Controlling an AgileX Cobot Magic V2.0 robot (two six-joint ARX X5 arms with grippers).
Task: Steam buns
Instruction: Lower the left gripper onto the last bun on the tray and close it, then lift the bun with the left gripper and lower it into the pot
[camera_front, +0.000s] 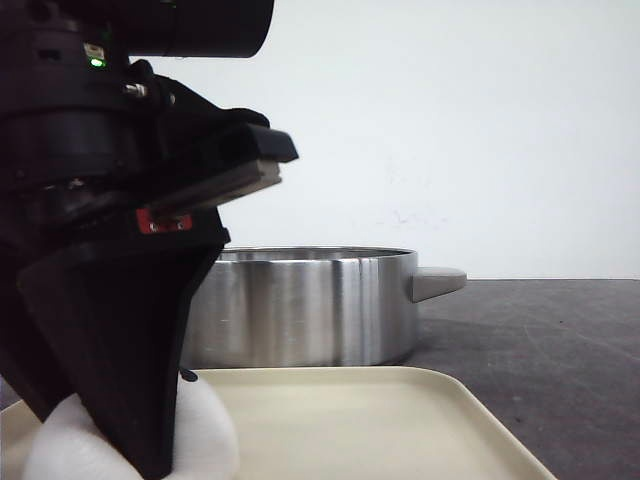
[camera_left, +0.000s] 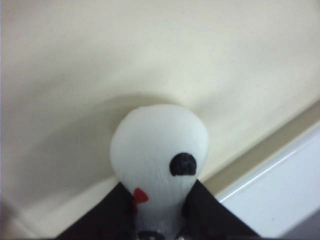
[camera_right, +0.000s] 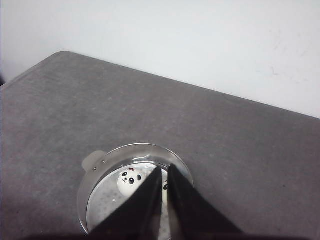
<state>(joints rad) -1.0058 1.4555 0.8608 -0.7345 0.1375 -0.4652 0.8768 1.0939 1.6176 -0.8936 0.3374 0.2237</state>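
Observation:
My left gripper (camera_front: 152, 440) points down at the near left of the cream tray (camera_front: 350, 420) and is shut on a white panda bun (camera_front: 210, 432). In the left wrist view the black fingers (camera_left: 210, 215) squeeze the bun (camera_left: 157, 140) from both sides, and one black eye patch and a red mark show on it. The bun rests on or just above the tray (camera_left: 150, 50). My right gripper (camera_right: 165, 172) hangs high over the steel pot (camera_right: 135, 149), jaws almost together and empty. One bun (camera_right: 130, 181) lies in the pot, and another (camera_right: 165, 187) is partly hidden behind the fingers.
The steel pot (camera_front: 300, 310), with a grey side handle (camera_front: 438, 282), stands just behind the tray on the dark grey table (camera_front: 540, 340). A white wall rises behind. The tray's rim (camera_left: 260, 155) runs close beside the held bun.

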